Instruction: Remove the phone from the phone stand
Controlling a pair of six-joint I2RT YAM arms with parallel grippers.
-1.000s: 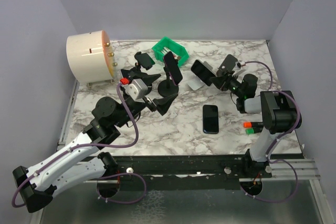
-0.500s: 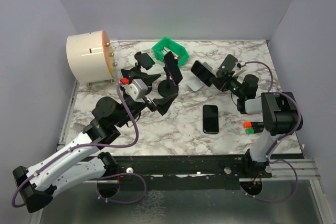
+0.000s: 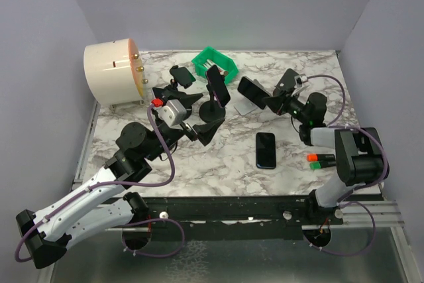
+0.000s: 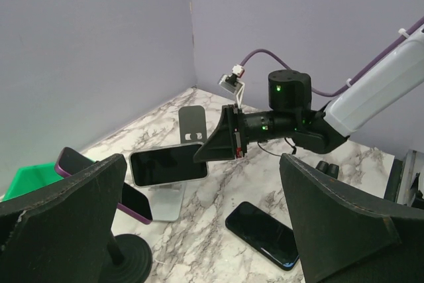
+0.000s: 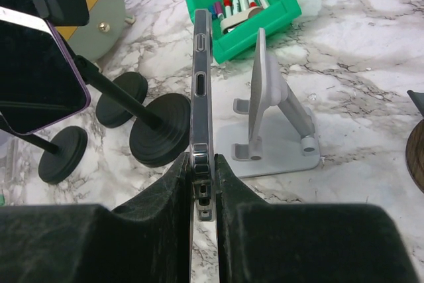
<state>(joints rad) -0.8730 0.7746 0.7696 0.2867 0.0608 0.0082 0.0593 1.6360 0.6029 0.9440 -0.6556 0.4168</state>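
My right gripper [image 5: 202, 177] is shut on the lower end of a silver-edged phone [image 5: 201, 97], seen edge-on. It holds the phone just left of the silver phone stand [image 5: 271, 114], apart from its plate. In the top view the phone [image 3: 250, 90] hangs over the stand [image 3: 246, 107], with the right gripper [image 3: 273, 103] at its right end. In the left wrist view the phone [image 4: 167, 164] shows screen-on above the stand's base [image 4: 164, 202]. My left gripper [image 3: 201, 114] is open and empty beside the black round-base holders.
A purple phone [image 3: 217, 87] sits clamped on a black round-base holder [image 3: 213, 114]. A black phone [image 3: 265, 150] lies flat on the table. A green bin [image 3: 215, 63] of markers stands at the back. A cream drum [image 3: 112, 72] is at the back left.
My right gripper has carried the phone a little to the left, away from the stand's plate. The left arm has not moved.
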